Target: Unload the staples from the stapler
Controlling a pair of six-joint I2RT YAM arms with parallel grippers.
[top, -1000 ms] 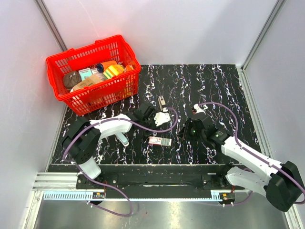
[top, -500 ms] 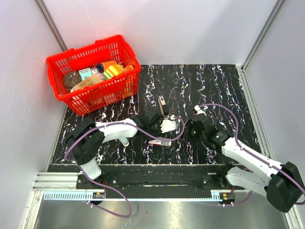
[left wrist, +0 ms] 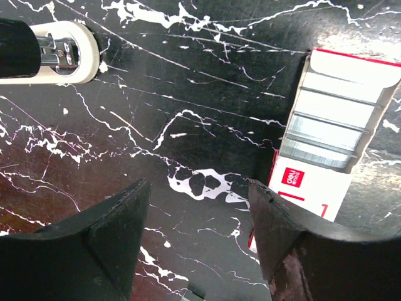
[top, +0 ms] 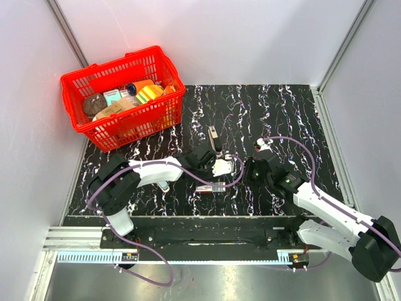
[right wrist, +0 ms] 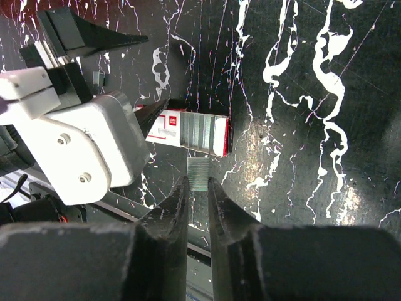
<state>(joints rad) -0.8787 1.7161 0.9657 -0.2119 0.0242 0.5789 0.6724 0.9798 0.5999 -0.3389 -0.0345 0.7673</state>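
We see the stapler (top: pixel 214 134) lying alone on the black marbled tabletop (top: pixel 282 113), just above the middle of the overhead frame. Neither arm touches it.

The left tool (top: pixel 230 168) hangs just below the stapler, at the frame's centre. In its own wrist view the left tool (left wrist: pixel 199 194) is released: its two dark fingers stand wide apart at the bottom edge with nothing between them but bare tabletop. To the right in that view lies a red-and-white box (left wrist: pixel 326 144), its tray pulled out and showing rows of silvery staples. At the upper left edge we see a pale-rimmed piece (left wrist: pixel 66 53) with bright metal inside; we cannot tell what it belongs to.

The right tool (top: pixel 248 172) sits right of centre in the overhead frame, near the left one. In its wrist view the right tool (right wrist: pixel 198 182) is clenched almost fully, and a short strip of staples (right wrist: pixel 198 169) is pinched between its fingertips. Just beyond that strip the open box shows again.

In the overhead frame the box lies just below the left tool. A pale bar (top: pixel 162 185) lies under the left arm, lower left of centre. A red basket (top: pixel 135 122) full of goods stands at the upper left.
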